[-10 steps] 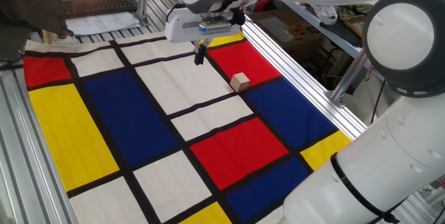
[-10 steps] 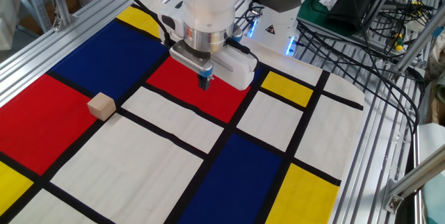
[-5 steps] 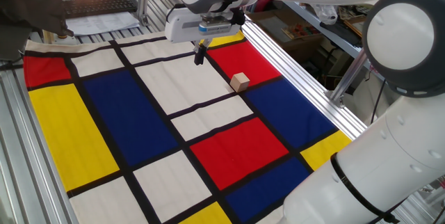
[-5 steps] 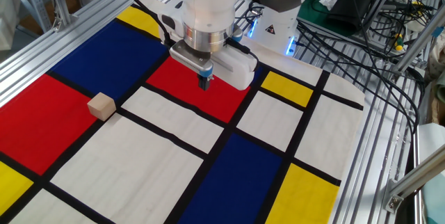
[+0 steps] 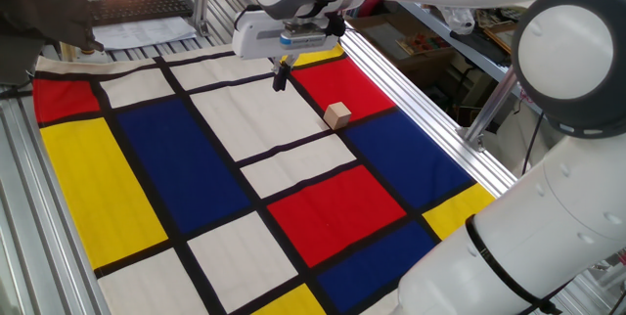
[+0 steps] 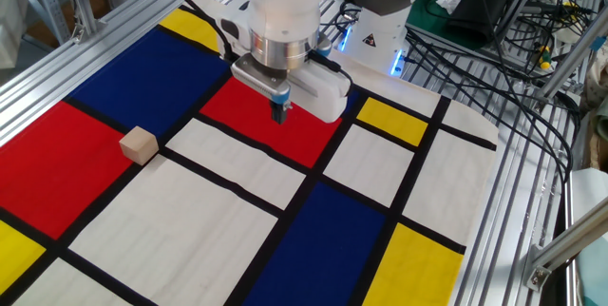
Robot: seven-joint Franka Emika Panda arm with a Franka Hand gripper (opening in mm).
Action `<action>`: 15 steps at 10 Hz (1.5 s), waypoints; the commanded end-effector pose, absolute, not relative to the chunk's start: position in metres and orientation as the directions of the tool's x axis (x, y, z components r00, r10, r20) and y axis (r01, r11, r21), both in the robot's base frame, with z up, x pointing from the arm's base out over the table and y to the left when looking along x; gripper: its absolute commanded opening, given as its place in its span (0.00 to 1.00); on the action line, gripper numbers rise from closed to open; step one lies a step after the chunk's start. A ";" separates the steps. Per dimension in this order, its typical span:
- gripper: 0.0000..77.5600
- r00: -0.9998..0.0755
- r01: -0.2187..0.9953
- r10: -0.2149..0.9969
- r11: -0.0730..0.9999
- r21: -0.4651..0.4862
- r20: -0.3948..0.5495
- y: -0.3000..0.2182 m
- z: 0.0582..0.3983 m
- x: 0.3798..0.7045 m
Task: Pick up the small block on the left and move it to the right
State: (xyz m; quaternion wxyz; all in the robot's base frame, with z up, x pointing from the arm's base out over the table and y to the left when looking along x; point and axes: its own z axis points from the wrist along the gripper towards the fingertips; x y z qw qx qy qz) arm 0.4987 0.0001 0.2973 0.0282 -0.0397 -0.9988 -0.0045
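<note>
Tan wooden small block (image 6: 139,144) sits upright on a red panel of the colour-block cloth (image 6: 180,220), at that panel's edge beside a white one, touching nothing. Well apart to its right, the hand (image 6: 279,113) hangs above a white panel, fingers pressed together, holding nothing.

End effector (image 5: 281,76) aloft, fingers together
</note>
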 end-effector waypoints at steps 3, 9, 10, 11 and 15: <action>0.00 -0.999 0.026 0.026 1.000 0.006 0.020 0.000 0.299 0.499; 0.00 -1.000 0.014 0.013 0.999 0.043 0.026 0.000 0.299 0.499; 0.00 -1.000 0.008 0.007 0.999 0.044 0.029 0.000 0.299 0.499; 0.00 -1.000 0.005 0.004 0.999 0.043 0.028 0.000 0.299 0.499; 0.00 -0.999 -0.034 -0.036 0.998 0.060 0.031 0.000 0.299 0.499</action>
